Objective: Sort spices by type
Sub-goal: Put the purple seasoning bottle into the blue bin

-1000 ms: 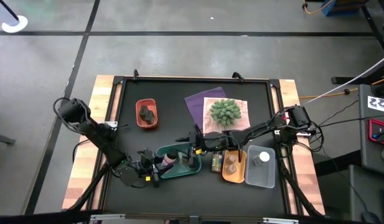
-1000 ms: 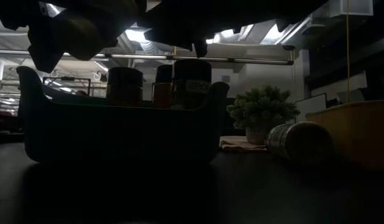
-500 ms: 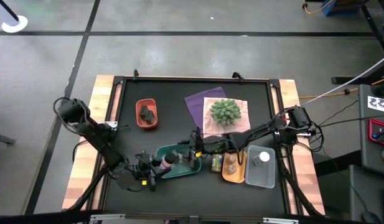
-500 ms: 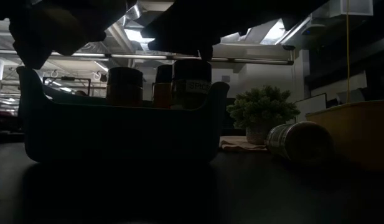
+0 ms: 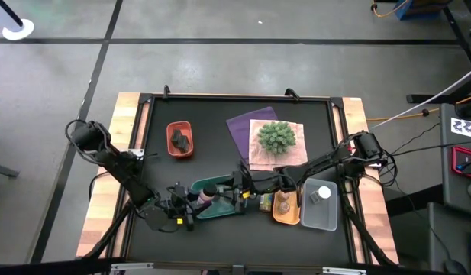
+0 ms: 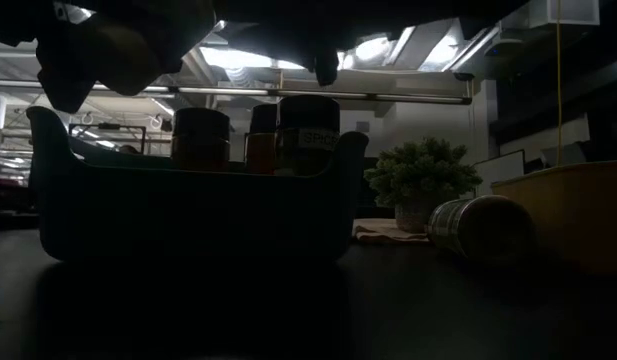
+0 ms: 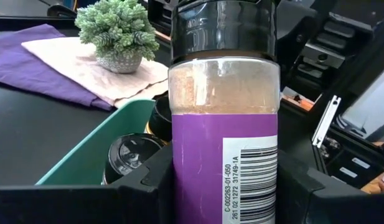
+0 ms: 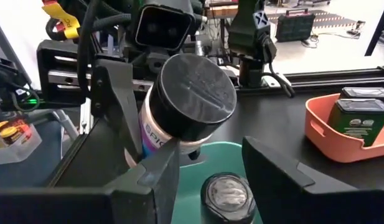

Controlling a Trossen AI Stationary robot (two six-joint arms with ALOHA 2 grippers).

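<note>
My left gripper [image 5: 188,208] is shut on a purple-labelled, black-capped spice jar [image 7: 224,93] above the left end of the teal tray [image 5: 220,200]. That tray holds several dark-topped jars [image 6: 308,135]. My right gripper [image 5: 239,192] hangs open over the tray's right end, its fingers above a grey-topped jar [image 8: 223,194] and touching nothing. Amber jars stand in the orange tray [image 5: 287,216]. A white-capped jar [image 5: 320,195] sits in the clear tray. Dark box-shaped packages [image 5: 180,138] lie in the red tray. One jar [image 6: 483,228] lies on its side beside the orange tray. My left gripper pinches the jar between its two fingers [image 7: 155,186] at the labelled lower body [image 7: 198,168], fingers lying across the jar. The jar is lifted clear over the tray's left end, tilted, with its black cap [image 8: 192,93] leaning toward my right gripper.
The spiky green plant [image 5: 276,137] stands on pink and purple cloths [image 5: 243,126] behind the trays. The red tray [image 5: 179,150] sits toward the far left. Bare dark tabletop lies along the far edge and near the left arm.
My right gripper has drifted slightly toward the table's near edge over the teal tray, staying open. My left gripper has kept its hold on the jar, shifting a little away from the tray and back.
</note>
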